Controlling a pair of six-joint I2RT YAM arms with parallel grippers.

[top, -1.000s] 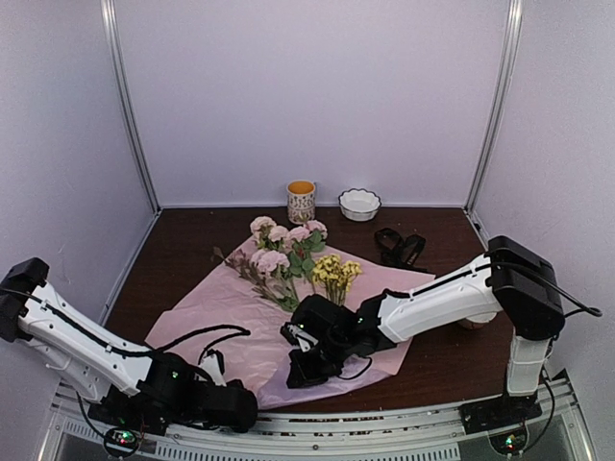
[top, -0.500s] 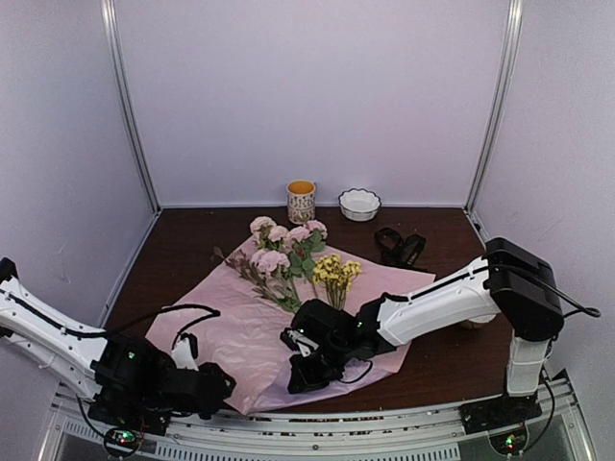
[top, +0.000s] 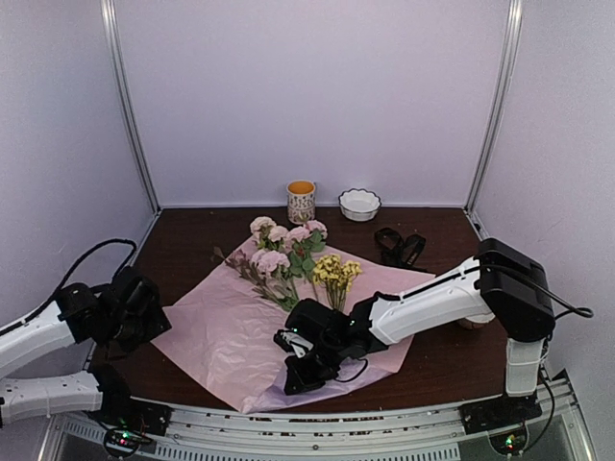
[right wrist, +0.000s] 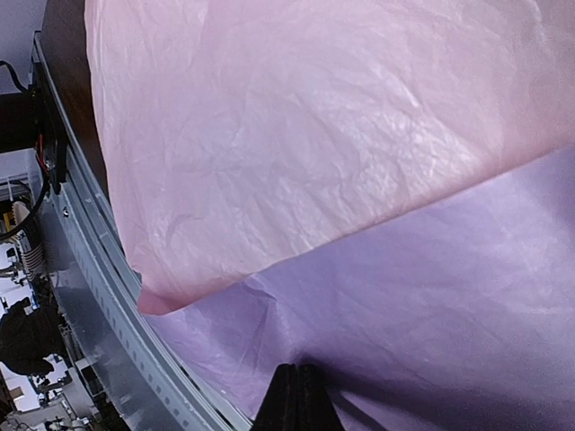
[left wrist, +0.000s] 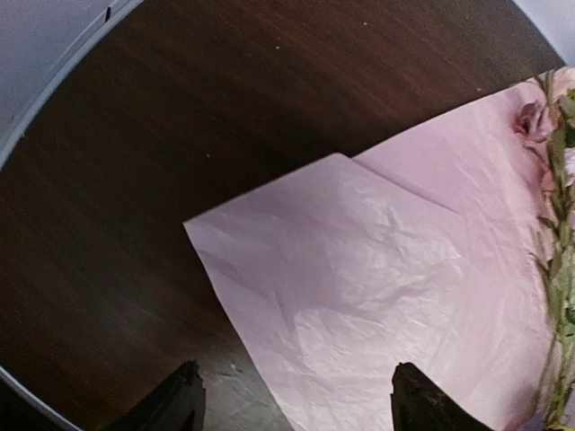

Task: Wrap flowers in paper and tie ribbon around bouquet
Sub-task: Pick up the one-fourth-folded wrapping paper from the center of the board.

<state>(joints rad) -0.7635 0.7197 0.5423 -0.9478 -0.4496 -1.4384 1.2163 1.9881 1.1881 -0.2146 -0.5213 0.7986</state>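
no readable text, labels or numbers anywhere. patterned cup (top: pixel 301 203) at back: no legible words. ribbon (top: pixel 401 248) right of cup: too small to tell.

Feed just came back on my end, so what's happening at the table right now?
The right gripper is shut on the near edge of the paper, folding it so its lilac underside shows. The left gripper hangs open and empty near the paper's left corner. The flowers lie unwrapped on the sheet's far part, and the ribbon sits untouched on the table behind it.
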